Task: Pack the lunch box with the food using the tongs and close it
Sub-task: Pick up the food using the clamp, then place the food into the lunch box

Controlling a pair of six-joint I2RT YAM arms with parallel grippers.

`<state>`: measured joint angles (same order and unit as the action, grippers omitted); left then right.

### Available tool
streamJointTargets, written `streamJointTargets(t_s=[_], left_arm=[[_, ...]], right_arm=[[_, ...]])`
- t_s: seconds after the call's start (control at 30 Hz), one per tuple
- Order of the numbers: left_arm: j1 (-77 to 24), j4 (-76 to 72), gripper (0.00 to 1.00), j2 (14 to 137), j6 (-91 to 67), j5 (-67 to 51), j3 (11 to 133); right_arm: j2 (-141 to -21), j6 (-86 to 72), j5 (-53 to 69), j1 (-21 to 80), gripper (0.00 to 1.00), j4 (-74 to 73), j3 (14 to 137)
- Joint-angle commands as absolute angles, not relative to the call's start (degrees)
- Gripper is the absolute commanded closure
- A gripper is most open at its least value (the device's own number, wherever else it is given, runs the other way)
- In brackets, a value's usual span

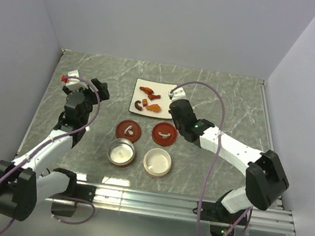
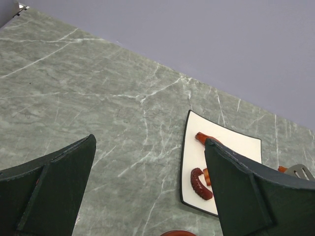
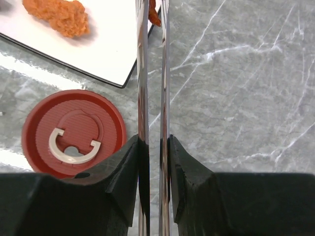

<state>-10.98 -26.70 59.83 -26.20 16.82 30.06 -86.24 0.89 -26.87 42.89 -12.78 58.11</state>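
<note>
The marble surface [image 1: 237, 100] carries everything. The plate [image 1: 161, 86] lies just left of the right pincer [image 3: 155, 147]. It lies well off to the right of the left pincer [image 2: 150, 142].

Two open round boxes, one steel [image 1: 121, 152] and one cream [image 1: 157, 162], sit nearer the arm bases than either pincer. Two red lids [image 1: 128, 129] [image 1: 164, 133] lie between the boxes and the plate, the right one just below and left of the right pincer.

The right pincer is clamped on the tongs [image 3: 142, 83], squeezing their two arms almost together. The tongs reach forward from it to the plate's edge. The left pincer is spread wide and holds nothing.

The food [image 1: 149, 97] lies on the plate, left of the right pincer. One orange morsel [image 3: 154, 14] shows between the tongs' arms; whether it is pinched cannot be told.
</note>
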Motion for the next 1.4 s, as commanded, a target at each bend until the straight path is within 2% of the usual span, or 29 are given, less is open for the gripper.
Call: streamJointTargets(t_s=[0.0,0.23,0.5,0.73,0.93,1.1,1.37], left_arm=[[-11.2,-28.6,0.00,59.7,-25.6,16.6,30.1],[-11.2,-28.6,0.01,59.6,-25.8,15.7,30.1],[-11.2,-27.6,0.00,60.0,-25.7,15.6,31.0],[-11.2,-26.7,0.01,59.4,-25.9,16.0,30.9],[-11.2,-26.5,0.01,59.7,-26.0,15.7,31.0],[-11.2,-26.2,0.00,60.2,-26.1,15.4,31.2],[-11.2,-26.2,0.01,60.6,-26.2,15.2,31.2]], right_arm=[[-83.0,-1.7,-27.0,43.8,0.75,-11.7,57.0],[-76.6,-5.8,-28.1,48.8,0.76,-14.1,52.7],[-65.1,-14.2,-29.7,59.3,0.75,-19.7,48.2],[-64.9,-24.2,-35.1,70.0,0.75,-28.4,48.2],[-63.6,-39.1,-43.0,79.9,0.75,-42.4,48.7],[-59.2,-44.2,-44.4,85.9,0.75,-46.6,48.8],[-59.1,-55.0,-45.6,92.4,0.75,-56.1,48.6]])
